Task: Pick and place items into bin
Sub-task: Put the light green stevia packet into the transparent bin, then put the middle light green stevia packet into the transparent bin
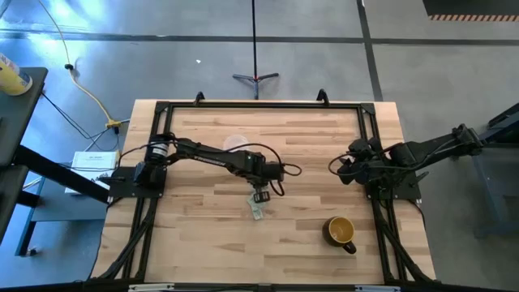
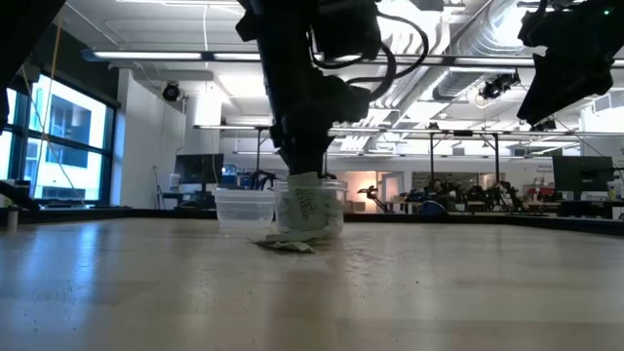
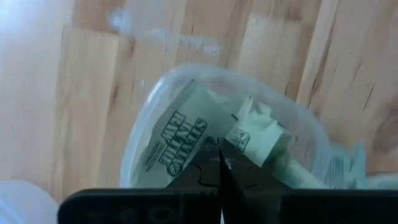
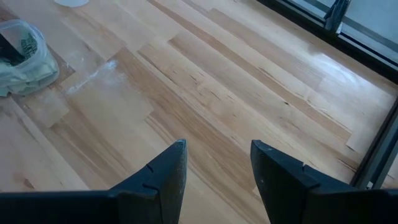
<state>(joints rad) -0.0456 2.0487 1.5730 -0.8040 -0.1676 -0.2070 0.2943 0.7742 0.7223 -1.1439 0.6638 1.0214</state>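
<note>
A robot's left gripper [image 1: 260, 195] hangs over the bin [image 2: 310, 207], a small clear plastic cup near the middle of the wooden table [image 1: 203, 243], its 2 dark fingers pressed together. In the left wrist view the closed tips [image 3: 219, 163] sit just above a printed pale green wrapper [image 3: 177, 140] standing upright inside the cup, among other folded white and green items [image 3: 261, 134] already packed in. Whether the tips are pinching that wrapper's top edge or merely rest against it cannot be told. At least 1 more wrapper [image 2: 285, 244] lies flat on the wood at the cup's foot, on its near side in the low view.

The step in hand appears to be the drop into the bin. Done well, it would mean keeping the tips centred over the cup's mouth, clear of the thin wall, opening only once the piece is below the rim, then lifting straight up so the light cup is not tipped or dragged.

The right gripper [image 4: 214, 165] waits at the table's right side, well apart from the bin, its fingers parted over bare wood and holding nothing. A dark mug with a mustard-yellow inside [image 1: 341, 231] stands near it, toward the near edge.
</note>
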